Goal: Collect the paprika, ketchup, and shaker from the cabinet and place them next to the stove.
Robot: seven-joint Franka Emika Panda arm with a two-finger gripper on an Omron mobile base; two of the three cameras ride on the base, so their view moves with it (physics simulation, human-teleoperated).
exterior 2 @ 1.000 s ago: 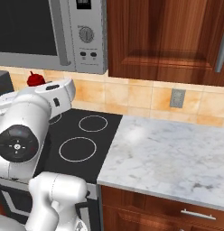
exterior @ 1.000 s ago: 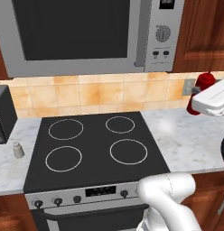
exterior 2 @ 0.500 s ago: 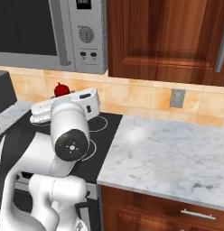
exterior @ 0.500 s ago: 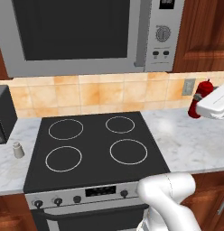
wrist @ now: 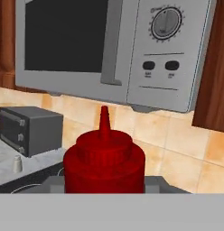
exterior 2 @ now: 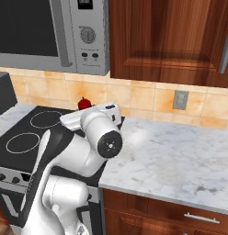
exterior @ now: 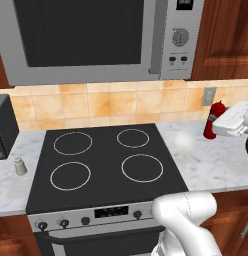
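Observation:
My gripper (exterior: 216,126) is shut on the ketchup (exterior: 214,119), a slim red squeeze bottle with a pointed nozzle. I hold it upright, high in the air, in front of the stove's right part. The ketchup (wrist: 105,158) stands close in front in the hand view, between my fingers. Its red top (exterior 2: 82,103) shows behind my arm in the right base view. The shaker (exterior: 19,166), small and white-grey, stands on the counter left of the stove and is small at the left (wrist: 16,164) in the hand view. The paprika is out of view.
A steel microwave (exterior: 96,40) hangs over the cooktop. A dark toaster oven (exterior: 3,131) sits at the far left. A wall outlet (exterior 2: 181,99) sits above the marble counter (exterior 2: 180,156). A wooden wall cupboard (exterior 2: 166,41) with a bar handle hangs above.
My arm has swung right and lowered a little, carrying the ketchup with it. The shaker has stayed in place.

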